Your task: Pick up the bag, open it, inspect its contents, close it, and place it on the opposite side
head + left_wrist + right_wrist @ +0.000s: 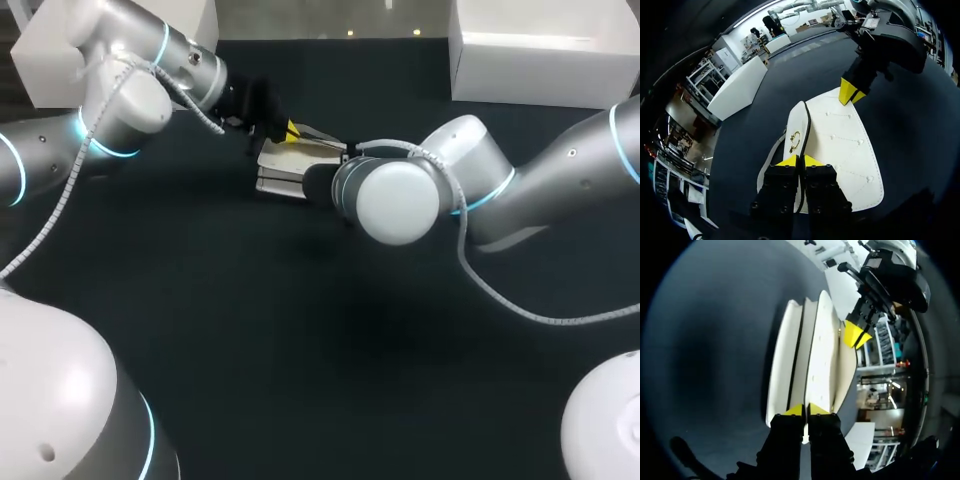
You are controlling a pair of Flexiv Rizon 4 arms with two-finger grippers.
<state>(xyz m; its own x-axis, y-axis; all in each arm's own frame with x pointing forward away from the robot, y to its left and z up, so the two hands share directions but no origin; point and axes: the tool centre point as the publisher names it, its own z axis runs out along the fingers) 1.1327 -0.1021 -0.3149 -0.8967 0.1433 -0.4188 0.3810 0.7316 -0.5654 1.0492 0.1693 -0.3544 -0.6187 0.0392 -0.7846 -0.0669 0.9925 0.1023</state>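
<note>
White quilted leather is forming the flat, black-trimmed bag [283, 165], which is lying at the middle of the dark table [250, 330], towards its far side, between the two grippers. Whether it is resting on the cloth or hanging just clear of it cannot be told.

**Progress.** The pick-up is appearing to be at the grasping stage, with both ends of the bag taken. The opening is looking barely begun: in the right wrist view the outermost white panel is bowing a little away from the stacked layers beside it, yet no interior is showing, and the small gold clasp [795, 141] is sitting close by the black seam. Inspecting, closing and setting the bag on the opposite side are all judged as waiting to be done.

**Pose.** The left arm [120, 100] is coming in from the left and angling down. The left gripper [800, 161] is clenching, its yellow tips nearly meeting over the thin black-edged seam at the clasp end of the bag. The right arm [520, 190] is reaching in from the right, past the middle, and its rounded wrist is hiding its fingers in the head view. The right gripper [805, 410] is likewise pinching, its tips close together on the end of a white panel at the bag's other end. The two grippers are facing each other along the bag's length.
</note>
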